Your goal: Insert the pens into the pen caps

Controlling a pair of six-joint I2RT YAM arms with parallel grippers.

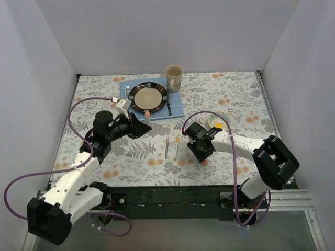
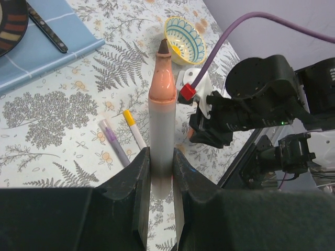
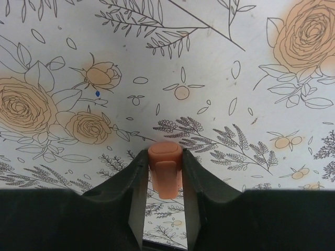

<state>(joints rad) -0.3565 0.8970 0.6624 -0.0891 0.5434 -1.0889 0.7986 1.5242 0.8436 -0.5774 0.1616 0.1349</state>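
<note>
My left gripper (image 1: 140,126) is shut on an uncapped orange pen (image 2: 161,104), whitish barrel between the fingers, dark tip pointing away; the pen also shows in the top view (image 1: 148,115). My right gripper (image 1: 202,155) is shut on the orange cap (image 3: 165,168), held just above the tablecloth; the cap shows in the top view (image 1: 203,161). A purple pen (image 1: 167,148) and a yellow pen (image 1: 176,148) lie side by side on the table between the two grippers, and also show in the left wrist view, purple (image 2: 115,149) and yellow (image 2: 133,128). A yellow cap (image 1: 218,125) sits in a small bowl.
The small patterned bowl (image 1: 224,118) stands behind my right arm, also in the left wrist view (image 2: 184,40). At the back a blue mat (image 1: 178,107) carries a plate (image 1: 148,97), a knife (image 1: 169,104) and a fork (image 1: 127,89); a mug (image 1: 174,77) stands behind. White walls enclose the table.
</note>
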